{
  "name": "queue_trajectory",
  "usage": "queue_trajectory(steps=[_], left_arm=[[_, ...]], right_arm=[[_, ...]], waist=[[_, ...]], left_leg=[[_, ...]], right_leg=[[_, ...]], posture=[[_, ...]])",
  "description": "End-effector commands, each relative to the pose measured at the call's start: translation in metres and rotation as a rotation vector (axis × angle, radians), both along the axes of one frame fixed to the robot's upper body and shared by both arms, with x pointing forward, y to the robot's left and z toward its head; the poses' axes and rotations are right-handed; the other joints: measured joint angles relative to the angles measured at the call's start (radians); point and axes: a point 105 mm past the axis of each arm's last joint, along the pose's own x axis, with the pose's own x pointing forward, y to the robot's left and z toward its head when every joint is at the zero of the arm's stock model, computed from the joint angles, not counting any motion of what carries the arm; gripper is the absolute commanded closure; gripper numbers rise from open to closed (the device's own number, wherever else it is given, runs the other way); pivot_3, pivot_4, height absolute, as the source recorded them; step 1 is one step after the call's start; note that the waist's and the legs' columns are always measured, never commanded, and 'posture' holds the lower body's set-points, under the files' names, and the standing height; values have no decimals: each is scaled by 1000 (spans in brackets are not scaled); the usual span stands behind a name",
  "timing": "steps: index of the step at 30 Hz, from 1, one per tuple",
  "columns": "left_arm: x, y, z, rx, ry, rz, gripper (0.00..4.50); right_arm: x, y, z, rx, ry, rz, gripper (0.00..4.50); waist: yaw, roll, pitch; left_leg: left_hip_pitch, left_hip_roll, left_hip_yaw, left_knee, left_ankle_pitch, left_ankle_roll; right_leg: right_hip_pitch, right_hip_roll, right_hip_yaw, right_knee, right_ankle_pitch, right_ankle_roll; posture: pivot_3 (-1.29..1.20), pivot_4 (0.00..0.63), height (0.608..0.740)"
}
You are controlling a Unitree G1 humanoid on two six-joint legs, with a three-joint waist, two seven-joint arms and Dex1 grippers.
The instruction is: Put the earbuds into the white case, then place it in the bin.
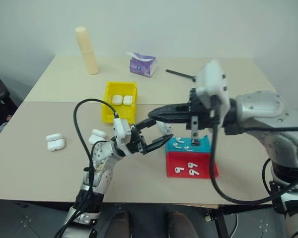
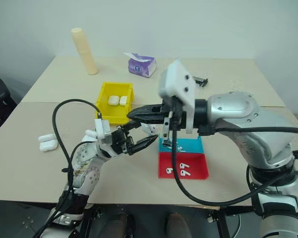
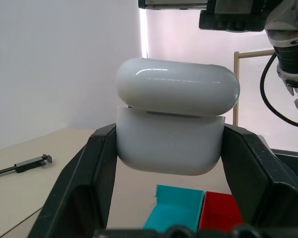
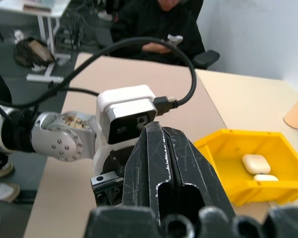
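While the left gripper [image 1: 150, 135] clamps a small glossy white rounded-rectangular plastic case [image 3: 171, 121] between its two black fingers [image 3: 84, 183], the case sits with its hinged lid partly raised off the body. The grip falls on the lower body of the case; the lid stands free above the fingertips. In the head views the held case [image 1: 164, 128] appears between the left gripper's fingers, raised above the table.

The right gripper [image 1: 158, 114] has its two black fingers pressed together, with nothing visible between them. Its tips lie just above and beside the held case; contact cannot be told. In the right wrist view the closed fingers [image 4: 164, 173] point toward the left gripper's white camera housing [image 4: 126, 116].

Beyond the right gripper's tips stands a bright yellow rectangular plastic bin [image 1: 109, 101] with raised walls. Two closed white cases [image 1: 122, 99] lie side by side in it.

Below and to the right of the left gripper sit a shallow teal plastic tray [image 1: 203, 144] and a shallow red plastic tray [image 1: 208, 166], touching each other. Tiny glossy white plastic earbuds [image 1: 179, 144] lie in the teal tray, and further white earbuds [image 1: 186, 168] lie in the red tray.

To the left of the left gripper, one more white case rests open on the beige wooden table [image 1: 39, 163], and another lies near the left wrist.

A person in dark clothing [image 4: 154, 25] sits at the table's edge, well apart from both grippers.
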Motion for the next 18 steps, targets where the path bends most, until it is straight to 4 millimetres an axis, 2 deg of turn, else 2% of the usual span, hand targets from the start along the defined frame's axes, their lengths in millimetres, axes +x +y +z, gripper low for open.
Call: queue_trajectory(steps=[1,9,18], left_arm=[[-1,-5,14,-27,-63,3,1654],[-9,1,20,-70,-84,-16,1654],[-13,12,24,-97,-88,-24,1654]], right_arm=[[-6,2,0,-46,-106,11,4483],[-1,-4,-15,-124,-180,-30,4483],[4,-15,-9,-112,-199,-74,4483]], waist=[[-1,0,0],[-4,0,0],[-3,0,0]], left_leg=[[0,0,0,0,0,0],[1,0,0,0,0,0],[1,0,0,0,0,0]], right_leg=[[0,0,0,0,0,0],[0,0,0,1,0,0],[0,0,0,1,0,0]], posture=[[0,150,740],[0,150,740],[0,150,740]])
